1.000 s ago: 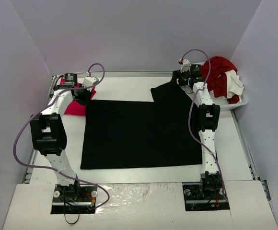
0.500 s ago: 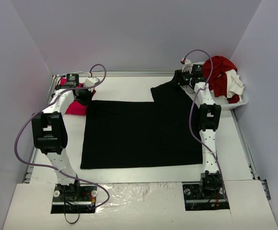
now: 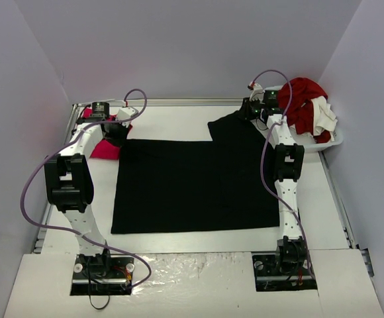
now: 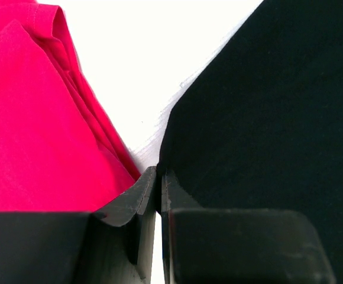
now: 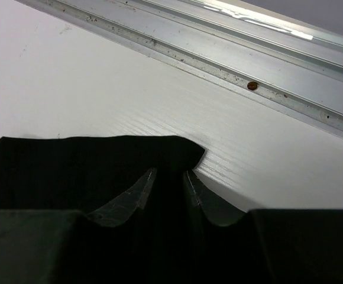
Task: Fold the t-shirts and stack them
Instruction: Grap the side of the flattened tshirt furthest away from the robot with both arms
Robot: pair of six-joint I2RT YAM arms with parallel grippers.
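Observation:
The black t-shirt [image 3: 192,185] lies spread flat across the middle of the table, with a flap reaching toward the far right. The pink-red t-shirt [image 3: 102,147] lies bunched at the far left, beside the black one. My left gripper [image 3: 116,132] is at the black shirt's far left corner. In the left wrist view its jaws [image 4: 159,175] are pressed together on the edge of the black cloth [image 4: 266,118], with the pink-red cloth [image 4: 35,118] just to the left. My right gripper [image 3: 249,114] is at the far right flap, and in the right wrist view its fingers stand apart with black cloth [image 5: 71,165] between them.
A white basket [image 3: 331,142] at the far right holds a heap of red and white clothes [image 3: 304,103]. An aluminium rail [image 5: 248,65] runs along the table's far edge just beyond my right gripper. Grey walls close in the back and both sides.
Both arms have barely moved. The black shirt lies almost as before.

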